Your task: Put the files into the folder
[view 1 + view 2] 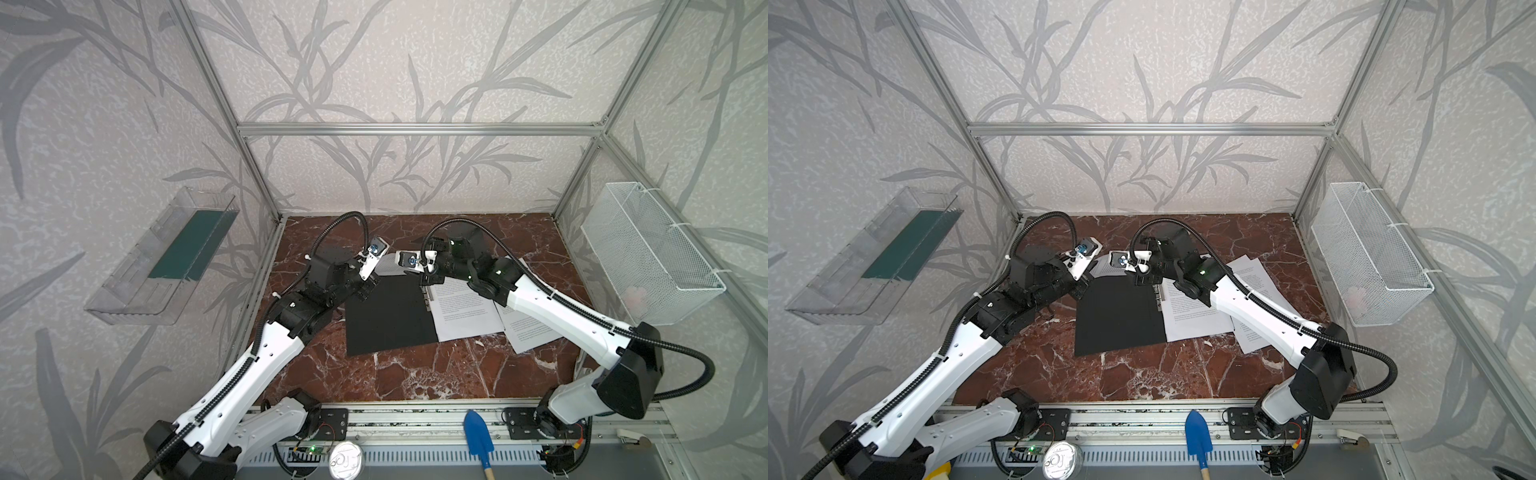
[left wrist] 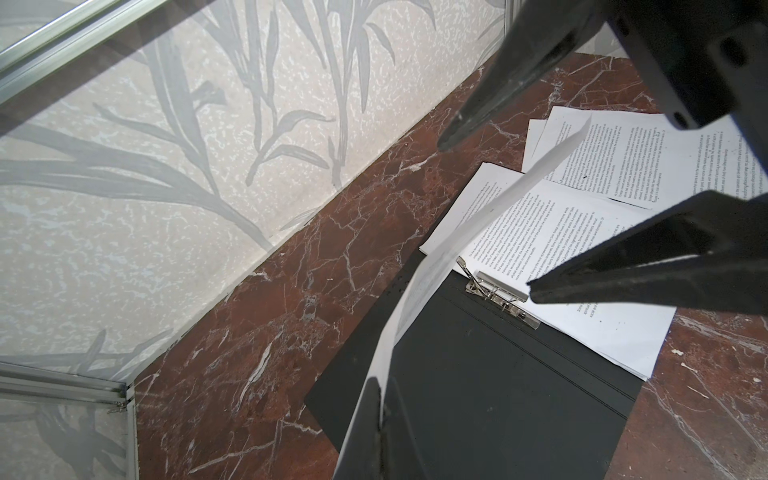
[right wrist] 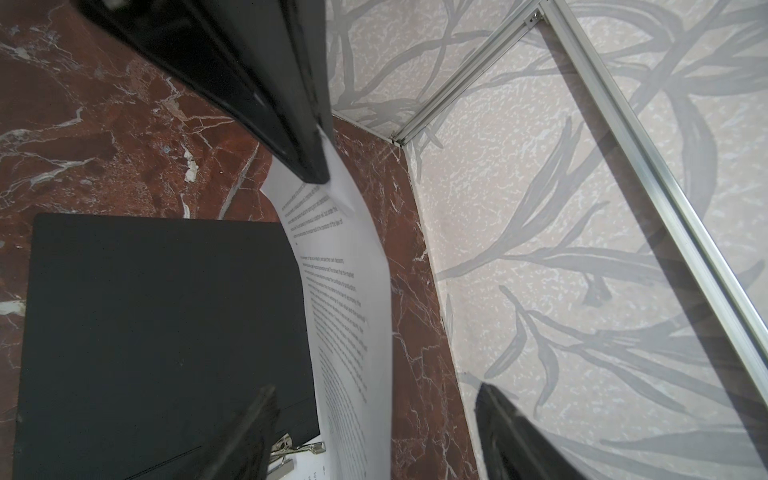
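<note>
A blue trowel point(image 1: 478, 434) and round tin point(image 1: 345, 460) lie in front; a wire basket point(image 1: 648, 257) and clear tray point(image 1: 120, 299) hang on the walls.

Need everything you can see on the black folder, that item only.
The folder is thin and matte black, card or plastic by the look. It lies flat and open on the marble table, slightly askew. Parallel creases run beside a shiny metal clip at its spine. Printed sheets lie over the part beyond the clip, and the other panel is bare. A lifted sheet curves above its far edge; whether it touches the folder is unclear. No lettering is readable.
</note>
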{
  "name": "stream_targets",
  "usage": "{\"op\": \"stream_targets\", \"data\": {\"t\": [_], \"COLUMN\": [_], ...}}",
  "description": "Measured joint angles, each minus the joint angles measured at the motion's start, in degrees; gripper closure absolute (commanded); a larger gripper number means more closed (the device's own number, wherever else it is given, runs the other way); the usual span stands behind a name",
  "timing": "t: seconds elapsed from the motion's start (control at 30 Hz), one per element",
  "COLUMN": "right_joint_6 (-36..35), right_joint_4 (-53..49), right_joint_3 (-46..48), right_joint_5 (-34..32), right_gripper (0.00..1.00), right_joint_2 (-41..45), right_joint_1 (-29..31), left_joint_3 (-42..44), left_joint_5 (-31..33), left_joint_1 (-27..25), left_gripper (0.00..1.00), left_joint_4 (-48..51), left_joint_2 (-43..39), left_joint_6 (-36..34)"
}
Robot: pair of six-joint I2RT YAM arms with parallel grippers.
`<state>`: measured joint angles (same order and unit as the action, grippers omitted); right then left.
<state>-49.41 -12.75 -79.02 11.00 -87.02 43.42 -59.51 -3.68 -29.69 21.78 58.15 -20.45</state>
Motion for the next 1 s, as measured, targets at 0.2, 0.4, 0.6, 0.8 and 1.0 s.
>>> {"op": "stream_targets", "data": {"t": [0.2,0.4,0.6,0.8,1.0], "right_joint_6": [-0.33,0.33,1.86,4.02,11.45], "right_joint_4": [-3.10,-5.38,-5.51,-4.94,-3.74], "right_joint_3": [-2.89,-3.50,-3.50,-3.41,-2.71], "right_joint_5": [0.02,0.20,1.99,4.46,2.95], "right_gripper": [0.48,0.66,0.84,1.00,1.00], "right_joint_2": [-1.97,-3.52,-3.45,-1.99,0.11], "right_joint_1": [-0.98,-2.75,-3.13,-3.13,-3.08], "left_joint_3": [0.55,0.76,0.76,0.79,3.63], "left_joint_5": [0.15,0.17,0.42,0.50,1.99], "left_joint_1": [-0.33,-0.44,-0.59,-0.66,-0.66], "left_gripper": [1.00,1.00,1.00,0.60,0.01], "left_joint_4": [-0.98,-1.60,-1.77,-2.21,-5.57], "left_joint_2": [-1.31,-1.97,-1.97,-2.01,-4.63], "left_joint_6": [-0.52,-0.61,-0.61,-0.57,2.56]}}
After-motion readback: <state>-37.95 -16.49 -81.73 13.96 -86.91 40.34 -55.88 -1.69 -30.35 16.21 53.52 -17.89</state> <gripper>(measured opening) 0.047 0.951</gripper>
